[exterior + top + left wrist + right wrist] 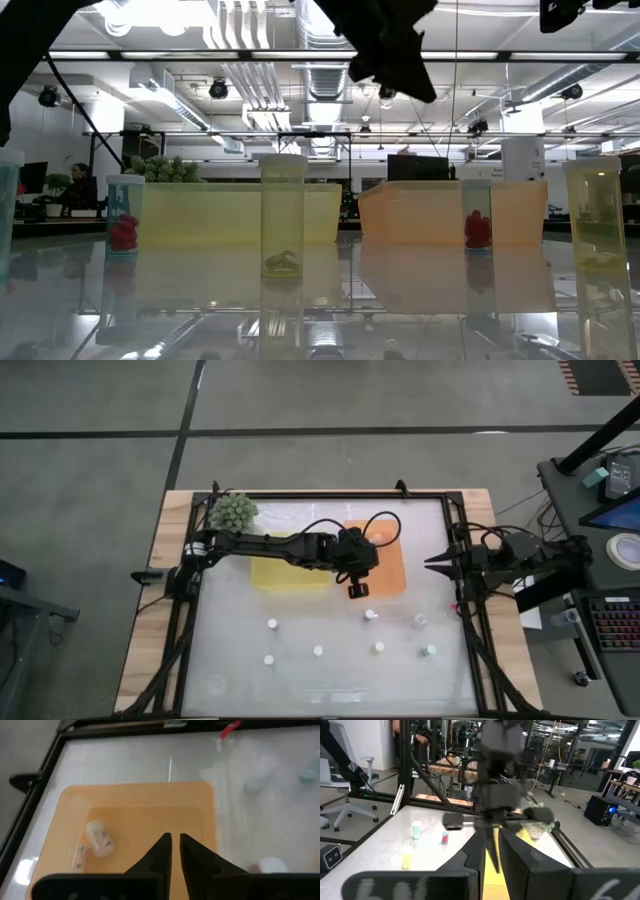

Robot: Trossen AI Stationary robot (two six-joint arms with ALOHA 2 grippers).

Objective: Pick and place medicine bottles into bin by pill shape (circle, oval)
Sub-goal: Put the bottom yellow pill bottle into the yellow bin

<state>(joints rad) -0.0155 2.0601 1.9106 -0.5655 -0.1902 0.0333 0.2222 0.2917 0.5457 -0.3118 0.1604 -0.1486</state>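
Both claws closed, empty; left claw (357,590) hides part of orange tray (392,565).

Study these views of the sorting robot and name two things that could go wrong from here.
1. The left gripper hangs shut and empty over the orange bin's near edge; dropping straight down, it could strike the rim.
2. Two bottles lie on their sides in the orange bin; others landing on them may bounce or roll.

The right gripper waits shut at the table's right edge.
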